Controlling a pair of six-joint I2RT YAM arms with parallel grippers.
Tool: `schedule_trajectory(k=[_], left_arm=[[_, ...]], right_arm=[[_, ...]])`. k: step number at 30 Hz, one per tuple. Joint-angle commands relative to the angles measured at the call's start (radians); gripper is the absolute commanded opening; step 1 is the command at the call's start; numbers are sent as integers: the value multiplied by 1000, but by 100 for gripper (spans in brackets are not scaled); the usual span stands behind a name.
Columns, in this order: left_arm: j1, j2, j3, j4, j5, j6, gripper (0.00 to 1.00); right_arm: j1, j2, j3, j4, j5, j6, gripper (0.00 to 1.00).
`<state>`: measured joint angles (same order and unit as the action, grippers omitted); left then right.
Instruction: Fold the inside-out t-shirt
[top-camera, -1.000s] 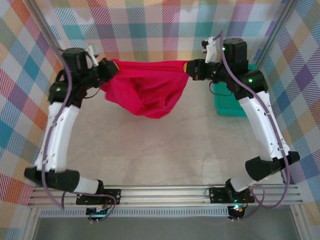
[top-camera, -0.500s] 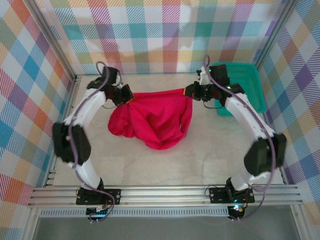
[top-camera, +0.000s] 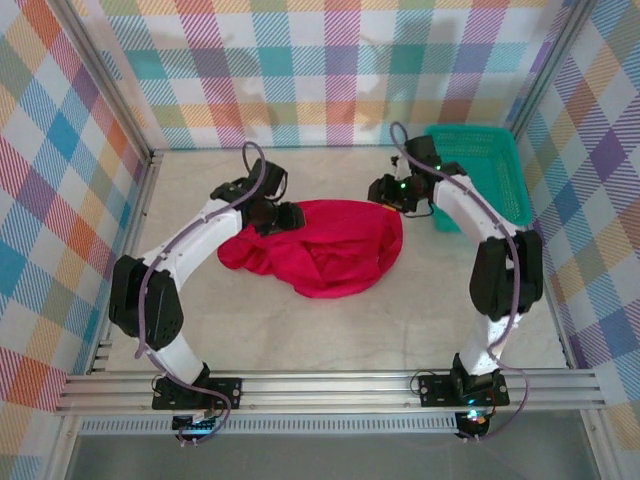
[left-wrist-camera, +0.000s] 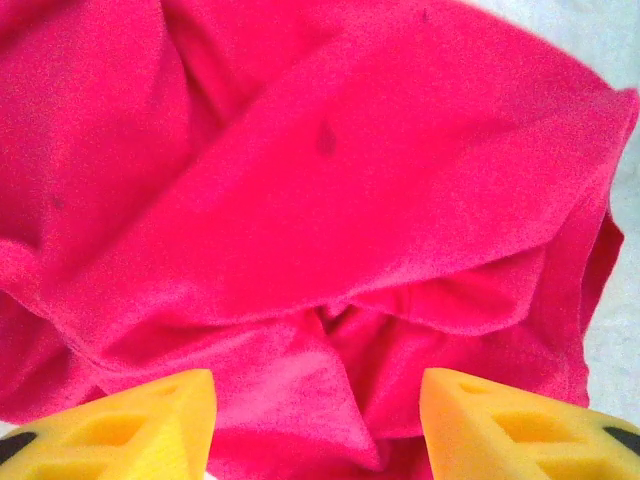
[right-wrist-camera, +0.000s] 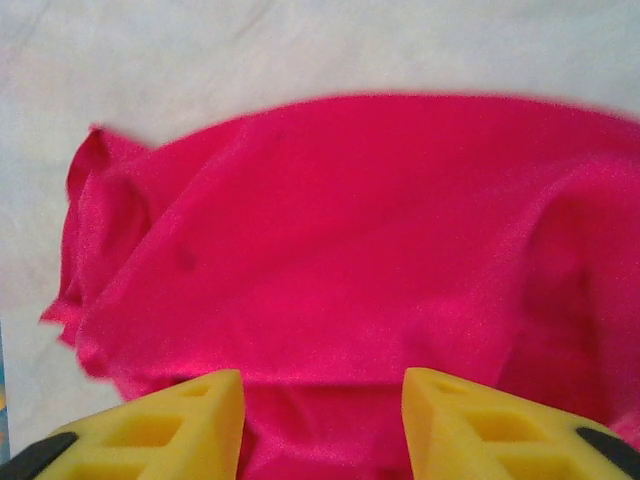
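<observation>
Marble table (top-camera: 300, 330), heaped red t-shirt (top-camera: 330, 255), outline lost in folds

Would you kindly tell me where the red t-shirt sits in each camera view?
Top external: the red t-shirt lies crumpled in the middle of the table.
Left wrist: it spreads across the frame above the yellow fingers.
Right wrist: it spans the middle, down to the fingers.
Shared landmark: the pale table.

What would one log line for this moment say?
left hand: open over shirt | right hand: open over shirt | shirt: crumpled on table, unfolded
</observation>
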<state>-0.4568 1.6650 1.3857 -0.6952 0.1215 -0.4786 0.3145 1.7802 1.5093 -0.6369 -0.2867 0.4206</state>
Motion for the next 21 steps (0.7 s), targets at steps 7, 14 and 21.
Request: schedule_trajectory(k=[7, 14, 21], left_arm=[[14, 213, -16, 64, 34, -60, 57], [19, 278, 18, 3, -85, -61, 45], [40, 249, 17, 17, -46, -77, 18]], right_arm=[[247, 69, -45, 6, 114, -22, 46], [302, 209, 25, 6, 209, -87, 53], [304, 313, 86, 15, 202, -99, 25]])
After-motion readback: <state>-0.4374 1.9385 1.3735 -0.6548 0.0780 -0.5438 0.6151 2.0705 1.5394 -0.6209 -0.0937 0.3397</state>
